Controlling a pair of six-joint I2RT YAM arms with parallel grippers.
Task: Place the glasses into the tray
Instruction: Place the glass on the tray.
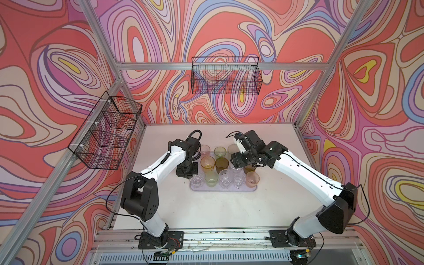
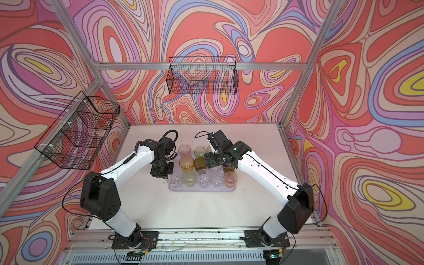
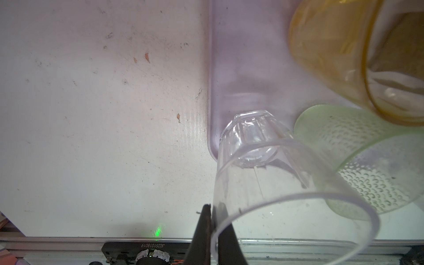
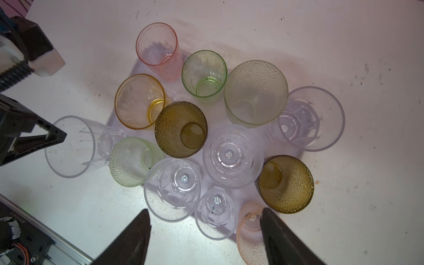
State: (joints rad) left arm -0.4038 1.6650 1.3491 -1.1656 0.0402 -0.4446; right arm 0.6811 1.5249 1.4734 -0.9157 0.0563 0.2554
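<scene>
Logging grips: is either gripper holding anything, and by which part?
The left gripper pinches the clear glass by its rim wall, one finger inside. The right gripper is open, holding nothing.

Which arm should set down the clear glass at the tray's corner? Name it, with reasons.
Left. The left jaws are shut on the rim of the clear glass, whose base is in the tray corner. The right jaws stand open above the other glasses, holding nothing.
</scene>
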